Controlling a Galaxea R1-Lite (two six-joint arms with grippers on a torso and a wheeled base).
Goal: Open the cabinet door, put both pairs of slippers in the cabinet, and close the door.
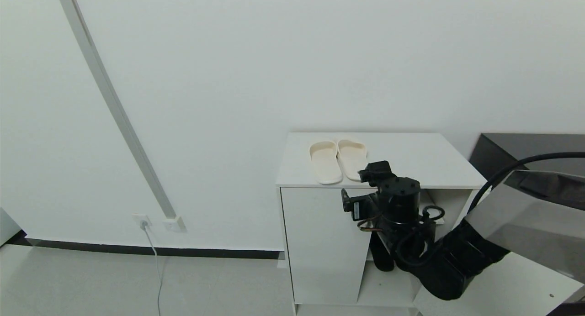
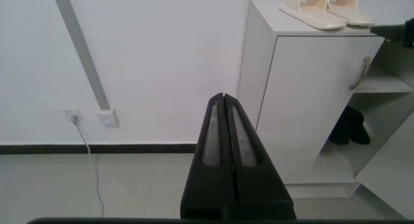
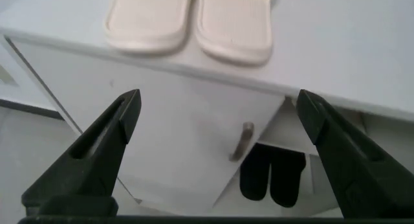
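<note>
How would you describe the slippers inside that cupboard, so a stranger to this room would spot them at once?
Find the white cabinet against the white wall; its right side stands open. Inside, under the upper shelf, a black pair stands on end. The cream pair, by contrast, lies flat on the cabinet's top.
</note>
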